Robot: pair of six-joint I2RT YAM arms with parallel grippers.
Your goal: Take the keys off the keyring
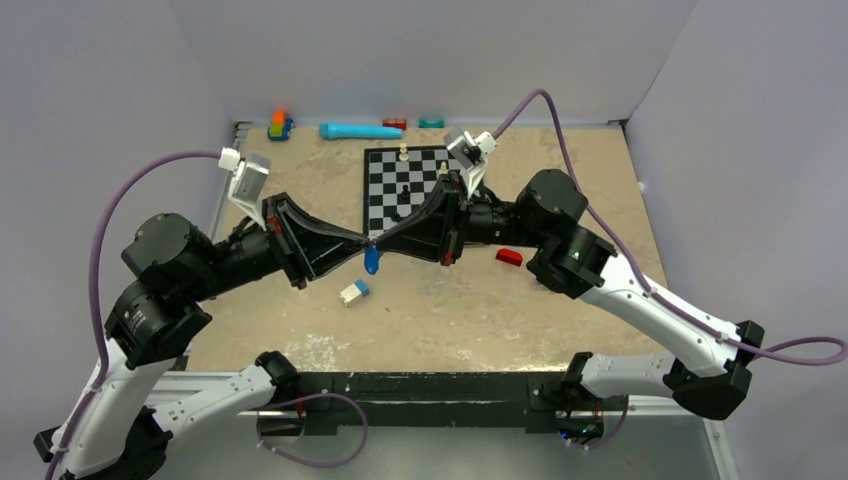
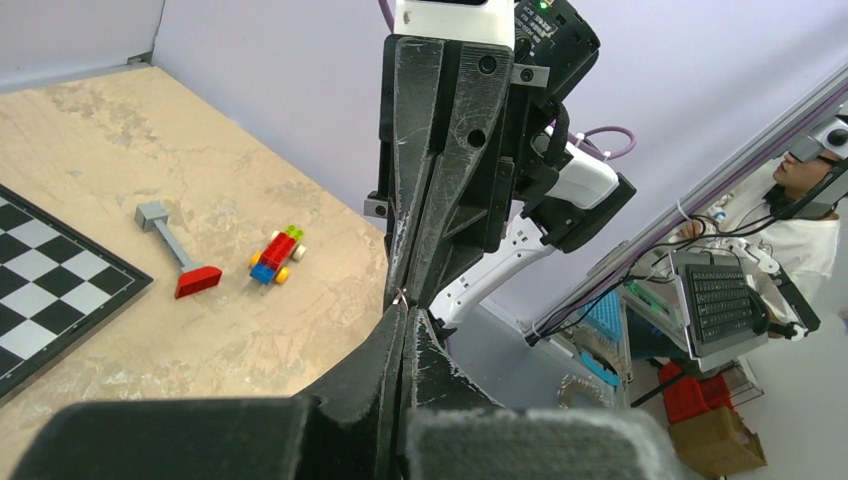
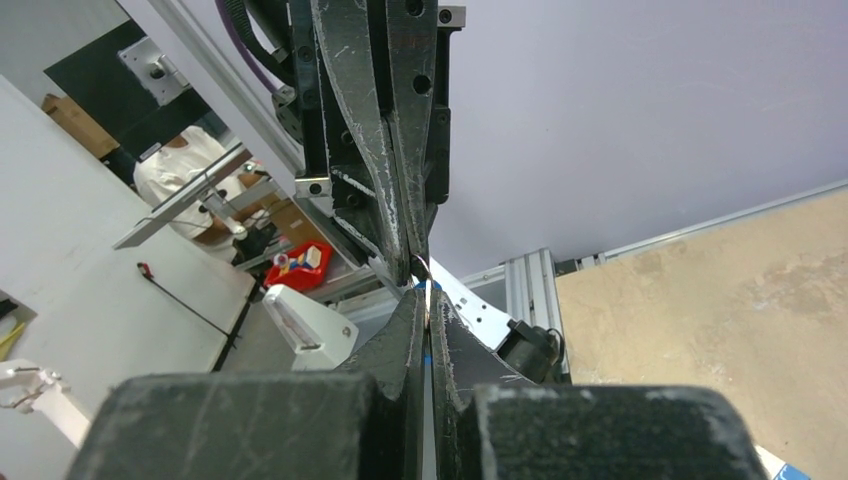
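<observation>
My two grippers meet tip to tip above the table, just in front of the chessboard. The left gripper [image 1: 362,244] is shut on a thin metal keyring [image 2: 400,297], with its tips [image 2: 407,312] pressed together. The right gripper [image 1: 381,242] is shut on the same ring from the other side, and its closed fingers [image 2: 430,200] come in from above in the left wrist view. In the right wrist view, my right gripper [image 3: 425,293] is shut and the left fingers [image 3: 385,150] meet it. The key [image 1: 372,262], with its blue oval head, hangs just below the joined tips.
A blue-and-white block [image 1: 354,291] lies below the key. The chessboard [image 1: 385,205] with a few pieces is behind the grippers. A red block [image 1: 509,257] lies to the right. A blue cylinder [image 1: 358,131] and a toy car [image 1: 280,124] are at the back wall.
</observation>
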